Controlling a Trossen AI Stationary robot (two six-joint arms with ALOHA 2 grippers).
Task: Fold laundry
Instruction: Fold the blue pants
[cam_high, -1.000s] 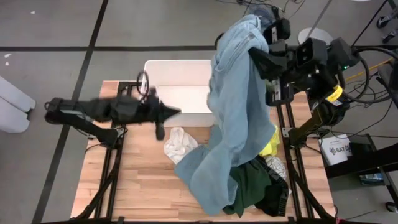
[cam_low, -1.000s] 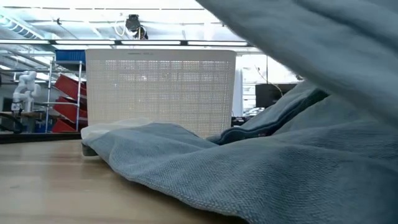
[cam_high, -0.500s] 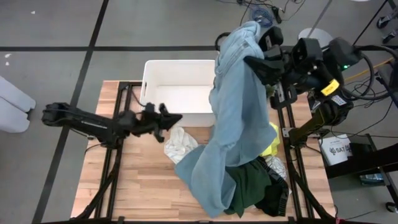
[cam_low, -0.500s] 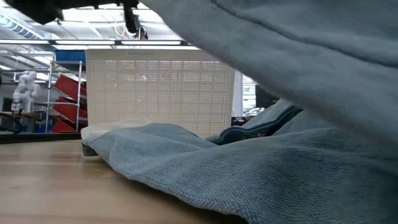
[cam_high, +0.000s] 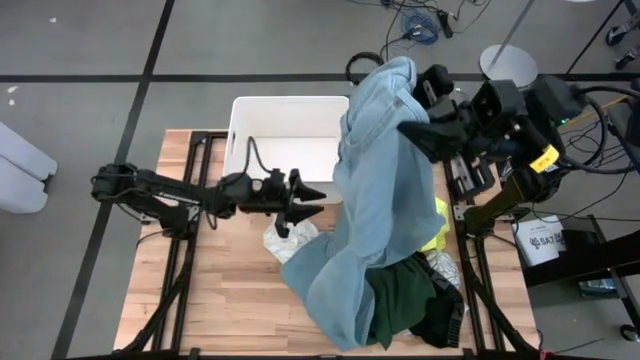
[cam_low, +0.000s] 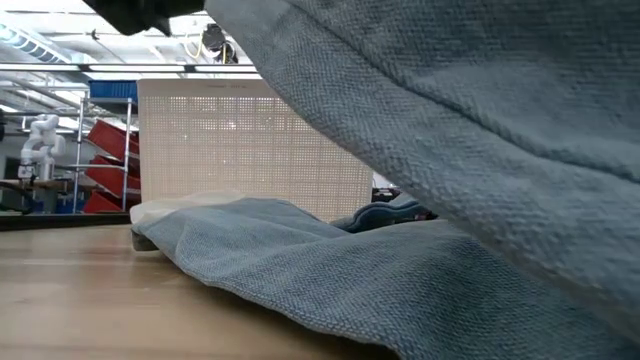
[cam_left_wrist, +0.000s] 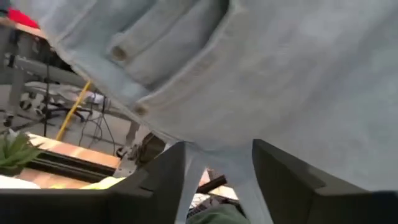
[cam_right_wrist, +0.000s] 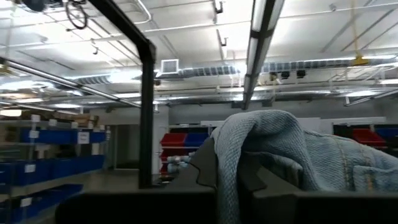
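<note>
A big light blue garment (cam_high: 375, 180) hangs from my right gripper (cam_high: 418, 118), raised at the table's far right and shut on it. The garment's lower end (cam_high: 335, 300) lies on the table, over the dark green cloth (cam_high: 405, 300). In the low view the garment (cam_low: 450, 150) fills most of the picture. My left gripper (cam_high: 303, 196) is open, level, and points at the hanging garment's left side. In the left wrist view its fingers (cam_left_wrist: 165, 183) stand just short of a hanging fold (cam_left_wrist: 224, 180). A small white cloth (cam_high: 290, 232) lies below it. My left gripper is open and empty, its fingertips just short of the light blue garment (cam_left_wrist: 224, 180). My right gripper holds a bunched upper part of the garment (cam_right_wrist: 261, 134) between its two fingers, which slant upward. Cloth drapes over the fingers and hides the place of contact. The garment hangs slack below, its lower end on the table.
The white tub (cam_high: 285, 140) stands at the far middle of the table, just behind my left gripper. A yellow cloth (cam_high: 436, 225), a patterned cloth (cam_high: 442, 265) and a black cloth (cam_high: 440, 315) are heaped at the right. Bare wood (cam_high: 220, 290) lies at the near left.
My left gripper has dropped and moved toward the table's right, up to the hanging garment, turning as it went, and it has opened. The garment's raised part has shifted a little with my right gripper, while its lower end has stayed on the table.
</note>
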